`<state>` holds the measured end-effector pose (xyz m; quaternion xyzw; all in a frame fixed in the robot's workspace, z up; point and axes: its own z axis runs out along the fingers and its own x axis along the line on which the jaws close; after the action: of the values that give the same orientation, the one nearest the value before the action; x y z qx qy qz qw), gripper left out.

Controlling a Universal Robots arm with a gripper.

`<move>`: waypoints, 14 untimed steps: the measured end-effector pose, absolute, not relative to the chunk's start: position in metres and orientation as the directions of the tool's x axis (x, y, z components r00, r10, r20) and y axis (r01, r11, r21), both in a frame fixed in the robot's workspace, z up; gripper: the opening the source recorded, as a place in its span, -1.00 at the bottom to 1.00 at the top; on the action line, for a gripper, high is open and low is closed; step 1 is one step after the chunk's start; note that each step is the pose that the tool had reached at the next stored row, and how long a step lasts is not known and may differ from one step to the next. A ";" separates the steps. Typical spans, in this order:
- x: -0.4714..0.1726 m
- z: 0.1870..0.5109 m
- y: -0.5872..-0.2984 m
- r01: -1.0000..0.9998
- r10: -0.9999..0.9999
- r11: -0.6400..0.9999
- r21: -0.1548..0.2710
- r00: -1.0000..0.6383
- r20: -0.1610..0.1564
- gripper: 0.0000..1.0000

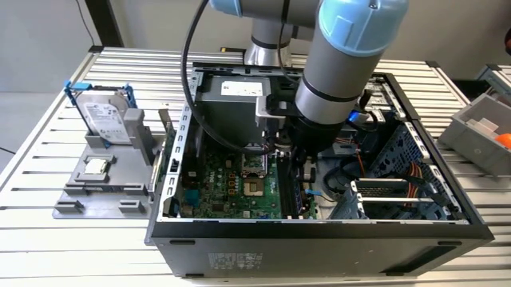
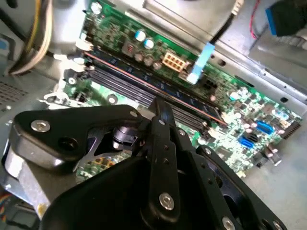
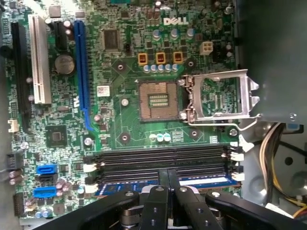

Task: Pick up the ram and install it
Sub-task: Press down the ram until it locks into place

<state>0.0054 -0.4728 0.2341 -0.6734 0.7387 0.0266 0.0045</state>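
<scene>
Silver slatted metal makes up the surface (image 1: 48, 251), and on it stands an open computer case (image 1: 319, 245) with the arm reaching down into it. In the exterior view the gripper (image 1: 297, 173) is low inside the case, over the black memory slots beside the green motherboard (image 1: 231, 188). To the exterior view's left sits a grey holder (image 1: 104, 179) carrying a hard drive (image 1: 105, 116) in a blue frame, standing upright, and a small square processor chip (image 1: 97, 167) lying flat. A grey bin (image 1: 483, 134) sits at the exterior view's right.

From the second wrist view, the gripper (image 2: 163, 115) has its fingers drawn close together, their tips right at the ram (image 2: 158, 88), a long blue-green stick lying in line with the black slots.

From the first wrist view, the ram (image 3: 201, 182) sits in the slot next to the other memory slots (image 3: 163, 160), with white latches at both ends. The gripper (image 3: 173, 177) meets the stick at its middle, its narrow fingers pinched on it. Beyond the slots the processor socket (image 3: 158, 100) lies bare, its metal retention frame (image 3: 218, 98) flipped open.
</scene>
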 end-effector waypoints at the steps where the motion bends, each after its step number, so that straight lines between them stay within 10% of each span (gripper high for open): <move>1: 0.006 0.234 -0.472 -0.995 -0.995 0.091 0.033 -0.093 -0.043 -1.00; 14: 0.018 0.230 -0.469 -0.995 -0.995 0.091 0.036 -0.093 -0.042 -1.00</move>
<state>0.0177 -0.4695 0.2297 -0.6734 0.7387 0.0275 0.0035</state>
